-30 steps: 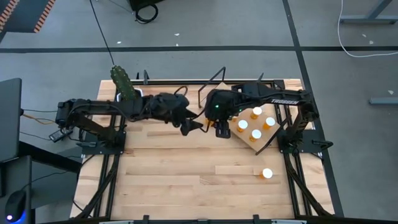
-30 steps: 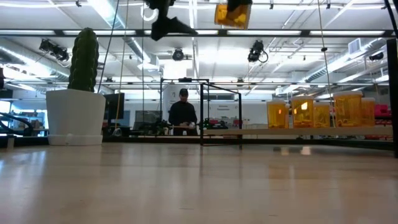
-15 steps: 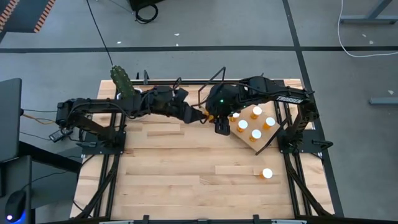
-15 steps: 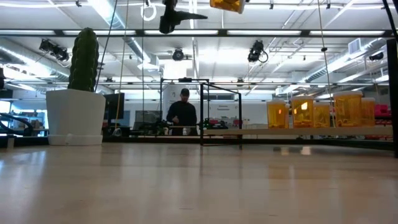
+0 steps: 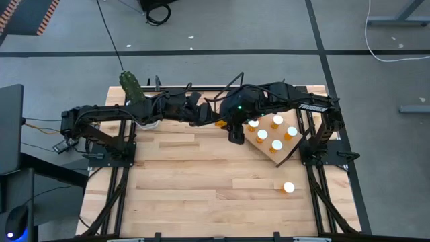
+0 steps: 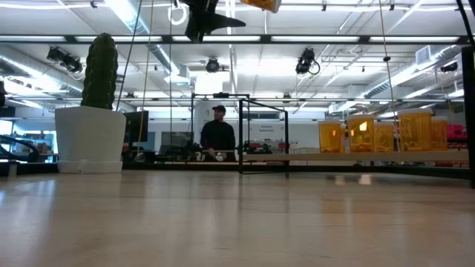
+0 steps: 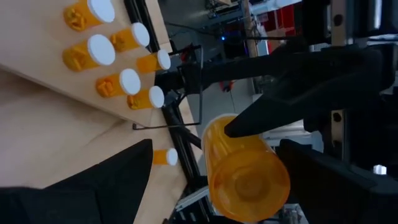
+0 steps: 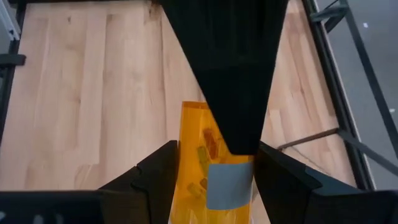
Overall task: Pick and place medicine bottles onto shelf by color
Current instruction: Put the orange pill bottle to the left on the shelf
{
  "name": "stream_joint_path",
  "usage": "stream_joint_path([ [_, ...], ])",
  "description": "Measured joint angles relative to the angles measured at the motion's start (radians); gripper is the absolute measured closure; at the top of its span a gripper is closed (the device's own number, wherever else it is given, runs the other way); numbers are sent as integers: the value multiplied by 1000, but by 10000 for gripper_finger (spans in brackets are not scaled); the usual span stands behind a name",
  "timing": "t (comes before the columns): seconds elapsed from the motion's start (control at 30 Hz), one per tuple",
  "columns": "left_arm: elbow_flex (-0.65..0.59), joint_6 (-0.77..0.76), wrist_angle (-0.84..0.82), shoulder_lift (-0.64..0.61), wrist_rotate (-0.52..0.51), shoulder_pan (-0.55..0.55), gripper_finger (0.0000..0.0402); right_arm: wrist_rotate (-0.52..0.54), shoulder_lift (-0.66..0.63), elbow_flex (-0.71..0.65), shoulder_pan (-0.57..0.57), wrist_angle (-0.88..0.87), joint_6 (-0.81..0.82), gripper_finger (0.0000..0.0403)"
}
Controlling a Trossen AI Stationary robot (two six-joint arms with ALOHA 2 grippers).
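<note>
right gripper [image 5: 227, 124]: clamping a medicine bottle [image 8: 208, 163] in the air, above the tabletop's [image 5: 188, 181] far edge
left gripper [image 5: 213, 122]: fingers standing apart, holding nothing, just beside that bottle
shelf [image 5: 265, 153]: sitting toward the far right corner, carrying white-capped bottles [image 5: 276, 144]
lone bottle [image 5: 288, 187]: standing near the right edge

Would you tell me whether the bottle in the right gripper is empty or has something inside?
Not empty. In the right wrist view the held bottle, clamped in the right gripper, shows small pieces through its clear orange wall; how full, I cannot tell.
</note>
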Motion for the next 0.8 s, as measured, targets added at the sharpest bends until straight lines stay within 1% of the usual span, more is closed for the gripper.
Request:
stream_joint_path([
  [0.3,0,-38,48,1,3,4,47,11,0,0,-3,55,-24,201],
  [0.4,0,-45,60,1,2,4,55,12,0,0,-9,57,-30,201],
  [0.53,0,-46,60,1,2,4,81,12,0,0,-16,56,-32,201],
  [0.8,0,-41,60,1,2,4,147,11,0,0,-32,55,-39,201],
])
